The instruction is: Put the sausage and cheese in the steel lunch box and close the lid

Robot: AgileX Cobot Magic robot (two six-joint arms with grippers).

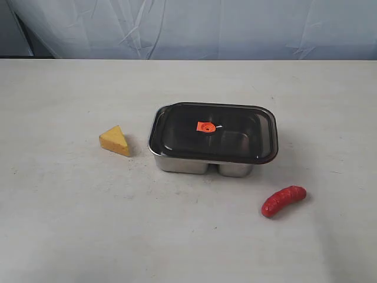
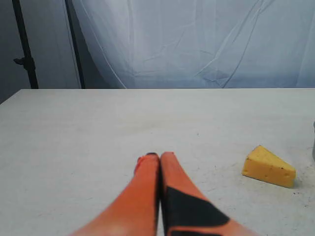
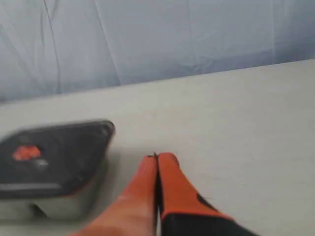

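Note:
The steel lunch box (image 1: 203, 165) stands mid-table with the dark lid (image 1: 235, 141) resting on top of it, slightly askew, its orange valve tab (image 1: 205, 127) in the centre. The yellow cheese wedge (image 1: 114, 140) lies to the box's left. The red sausage (image 1: 283, 200) lies in front of the box to the right. Neither arm shows in the exterior view. My left gripper (image 2: 159, 156) is shut and empty, with the cheese (image 2: 268, 166) off to one side. My right gripper (image 3: 157, 157) is shut and empty, beside the lidded box (image 3: 51, 162).
The pale table (image 1: 70, 224) stretches all round the box. A wrinkled light backdrop (image 1: 194, 26) hangs behind its far edge. A dark stand (image 2: 24, 46) rises past the table corner in the left wrist view.

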